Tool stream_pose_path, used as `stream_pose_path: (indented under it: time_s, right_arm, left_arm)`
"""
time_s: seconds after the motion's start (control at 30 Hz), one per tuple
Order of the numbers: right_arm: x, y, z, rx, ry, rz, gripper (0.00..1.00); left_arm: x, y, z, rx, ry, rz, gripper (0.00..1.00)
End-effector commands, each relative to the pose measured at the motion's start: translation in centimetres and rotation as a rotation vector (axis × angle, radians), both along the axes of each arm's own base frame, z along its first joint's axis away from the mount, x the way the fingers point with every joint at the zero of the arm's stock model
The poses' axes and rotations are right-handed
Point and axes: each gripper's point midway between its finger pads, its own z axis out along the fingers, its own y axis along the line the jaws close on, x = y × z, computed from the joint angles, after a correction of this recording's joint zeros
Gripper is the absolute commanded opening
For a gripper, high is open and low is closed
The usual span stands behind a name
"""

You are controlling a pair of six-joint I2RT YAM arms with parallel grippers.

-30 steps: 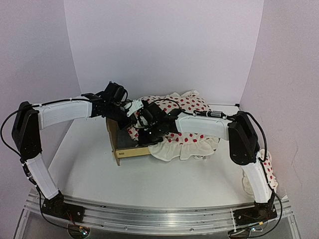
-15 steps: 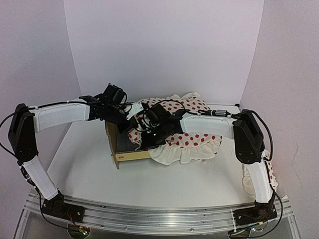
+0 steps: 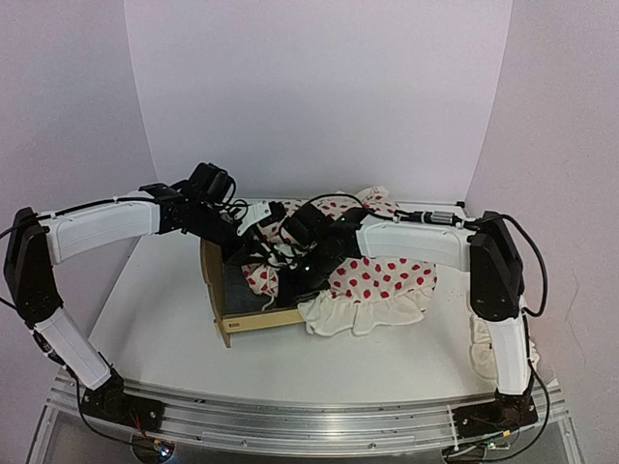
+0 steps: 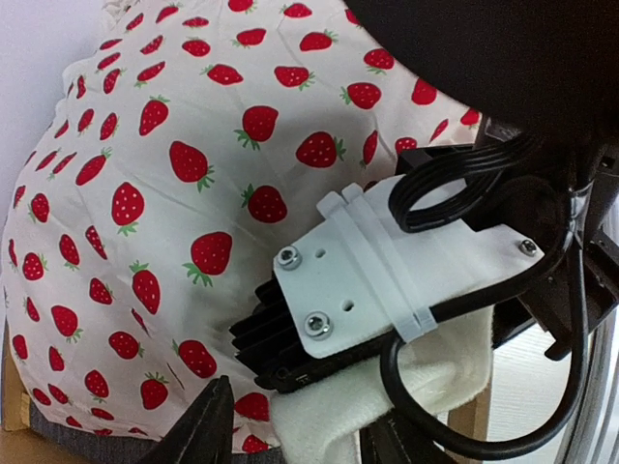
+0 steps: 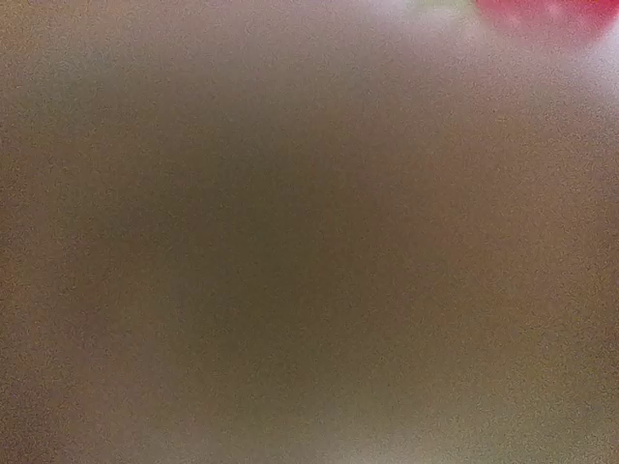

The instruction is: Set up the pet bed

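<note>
task thing: pet bed (image 3: 253, 321), a light plywood frame standing on the worktop (image 3: 164, 319). One end board faces the left arm's side and the near side rail is in plain sight.
long axis: the bed runs left to right across the worktop, from that end board towards the right arm's side.
bare part: the dark grey base (image 3: 237, 283) shows only just inside the end board. The rest of the bed is under cloth.
cloth: the strawberry-print ruffled duvet (image 3: 387, 275) covers the bed's right-hand part, with its frill spilling past the near rail and beyond the bed's right end.
left pincer (image 4: 295, 437): over the bed's far side, near the end board, with the jaws apart. A cream fold lies between them, not visibly squeezed, so I read it as released.
right pincer (image 3: 288, 282): at the duvet's left edge, by the near side rail. Its own camera shows only blur, so I cannot tell whether it is clenched or released.
crowding: the right wrist's white bracket (image 4: 358, 290) sits just ahead of the left pincer.
key relation (judgement): the uncovered base lies from the right pincer towards the end board, along the bed's long axis. The duvet edge would have to travel that way.
nearer arm (judgement): the left pincer is closer to the bare end.
other: a red-dotted cloth piece (image 3: 525, 324), possibly a pillow, lies well beyond the bed's right end, partly hidden.
</note>
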Motion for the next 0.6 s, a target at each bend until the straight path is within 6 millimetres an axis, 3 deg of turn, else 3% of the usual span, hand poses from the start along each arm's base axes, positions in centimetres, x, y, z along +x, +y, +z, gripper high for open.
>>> stream_pose_path:
  time_s: [0.0,0.23,0.4,0.5,0.57]
  right_arm:
    - [-0.4,0.8,6.2,0.126,-0.063,0.0,0.19]
    - [-1.4,-0.9,8.1,0.148,-0.073,-0.028,0.26]
    - [-1.5,-1.9,7.7,0.128,-0.081,-0.053,0.27]
    - [-1.3,-2.1,8.1,0.139,-0.102,-0.06,0.29]
    - [-0.6,-2.3,8.0,0.133,-0.14,-0.085,0.29]
  left_arm:
    - [-5.6,-2.3,6.9,-0.239,-0.009,-0.227,0.49]
    - [-9.0,-1.9,7.0,-0.295,0.071,-0.304,0.51]
    - [-9.4,-1.9,6.6,-0.27,0.072,-0.31,0.51]
    - [-11.8,-1.9,5.4,-0.212,0.084,-0.372,0.38]
    - [-13.4,-1.9,3.6,-0.151,0.118,-0.381,0.27]
